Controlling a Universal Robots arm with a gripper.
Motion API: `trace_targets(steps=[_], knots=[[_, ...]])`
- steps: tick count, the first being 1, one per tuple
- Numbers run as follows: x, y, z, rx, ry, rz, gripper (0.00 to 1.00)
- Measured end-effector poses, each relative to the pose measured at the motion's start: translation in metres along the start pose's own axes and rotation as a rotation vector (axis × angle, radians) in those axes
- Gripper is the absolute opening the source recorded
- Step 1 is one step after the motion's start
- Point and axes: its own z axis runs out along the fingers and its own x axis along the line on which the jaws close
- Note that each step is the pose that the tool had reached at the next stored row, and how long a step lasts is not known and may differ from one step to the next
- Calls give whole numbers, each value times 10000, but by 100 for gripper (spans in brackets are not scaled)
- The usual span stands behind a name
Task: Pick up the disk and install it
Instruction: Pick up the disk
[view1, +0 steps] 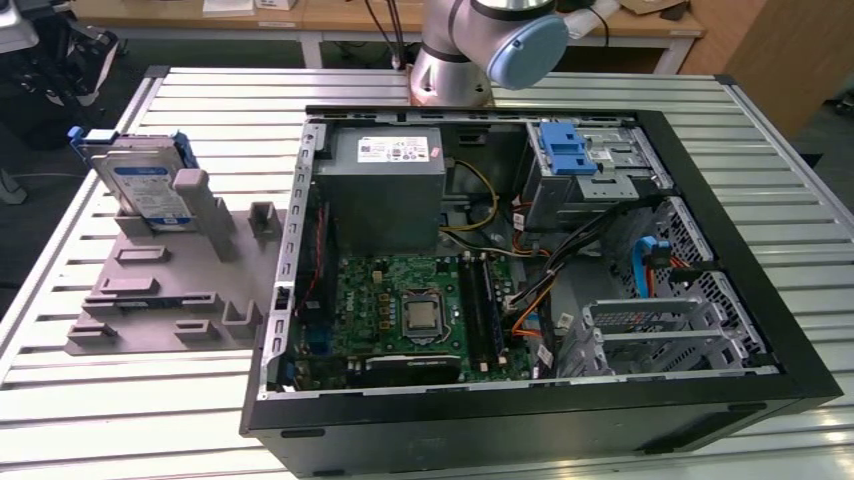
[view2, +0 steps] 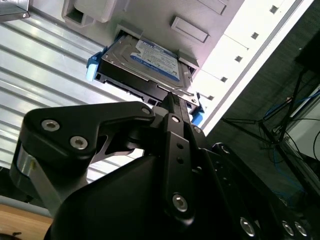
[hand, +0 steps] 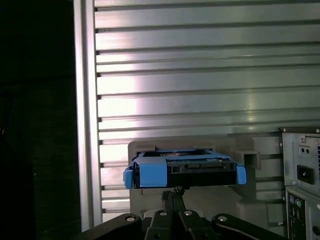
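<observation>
Shiny metal disk (view1: 144, 190), matt grey plastic stand (view1: 167, 292)

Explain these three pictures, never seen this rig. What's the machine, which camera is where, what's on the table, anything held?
It is one grey robot arm with a black gripper. The exterior view comes from a camera off the arm, looking down on a ribbed metal table. On it lies an open black computer case, and at the exterior view's left a grey plastic holder with the disk, a silver hard drive in a blue carrier, standing in it. Both wrist views come from cameras riding on the arm; they look past the gripper at that disk. The gripper is shut and holds nothing.
</observation>
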Motion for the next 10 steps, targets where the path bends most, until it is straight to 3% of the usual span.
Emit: trace_targets(steps=[10], knots=[[1,0,0,-5,24,-559,11]])
